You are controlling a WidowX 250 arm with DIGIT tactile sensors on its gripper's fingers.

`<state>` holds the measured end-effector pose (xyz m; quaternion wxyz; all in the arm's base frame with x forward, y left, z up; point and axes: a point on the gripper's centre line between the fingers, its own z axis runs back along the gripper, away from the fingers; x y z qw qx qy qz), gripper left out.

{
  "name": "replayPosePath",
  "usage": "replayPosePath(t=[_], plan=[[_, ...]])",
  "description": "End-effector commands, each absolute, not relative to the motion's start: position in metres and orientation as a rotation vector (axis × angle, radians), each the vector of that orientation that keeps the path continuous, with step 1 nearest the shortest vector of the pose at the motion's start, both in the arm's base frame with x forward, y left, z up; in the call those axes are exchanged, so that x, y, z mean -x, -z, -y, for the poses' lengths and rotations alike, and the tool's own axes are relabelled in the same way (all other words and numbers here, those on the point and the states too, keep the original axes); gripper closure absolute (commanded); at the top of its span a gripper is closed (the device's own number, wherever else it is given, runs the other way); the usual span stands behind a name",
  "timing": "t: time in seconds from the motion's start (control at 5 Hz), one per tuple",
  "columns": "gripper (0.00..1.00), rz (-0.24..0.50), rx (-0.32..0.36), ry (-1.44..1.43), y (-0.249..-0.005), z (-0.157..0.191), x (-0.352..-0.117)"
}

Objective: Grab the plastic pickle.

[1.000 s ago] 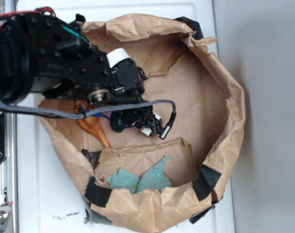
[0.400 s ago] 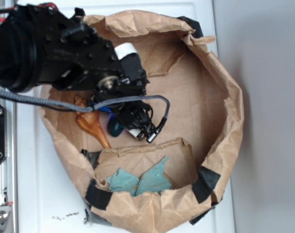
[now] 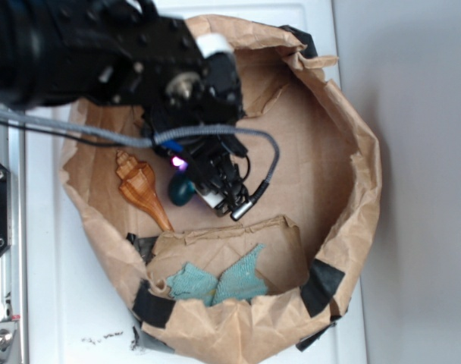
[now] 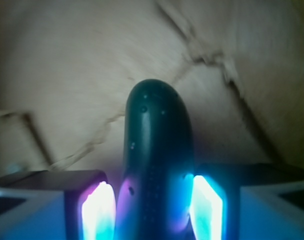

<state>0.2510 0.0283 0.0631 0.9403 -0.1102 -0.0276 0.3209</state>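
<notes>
The plastic pickle [image 3: 180,190], a glossy dark green oblong, lies inside the brown paper bag [image 3: 367,174], right of the orange seashell [image 3: 139,186]. My gripper [image 3: 201,189] reaches down onto it from the black arm above. In the wrist view the pickle [image 4: 157,145] fills the gap of my gripper [image 4: 154,197]. It sticks out forward over the paper floor, and the glowing pads [image 4: 98,210] press close against both its sides. The gripper is shut on the pickle.
A light teal cloth [image 3: 215,280] lies on a folded paper flap [image 3: 238,235] at the front of the bag. The crumpled bag walls ring the gripper on all sides. A grey cable [image 3: 268,163] loops off the wrist. A metal rail [image 3: 3,303] runs along the left.
The arm has swung toward the top of the exterior view and looks larger and blurred. The gripper has settled round the pickle, which stays close to where it was beside the seashell.
</notes>
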Motion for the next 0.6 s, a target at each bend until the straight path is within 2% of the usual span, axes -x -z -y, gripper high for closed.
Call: replayPosePath(t=[0.0,0.2,0.4], plan=[[1.00,0.083,0.223,-0.329,-0.148,-0.043,-0.259],[1.00,0.096,0.281,-0.264,-0.171,-0.051,-0.252],[1.00,0.171,0.275,-0.273,-0.175,-0.048,-0.244]])
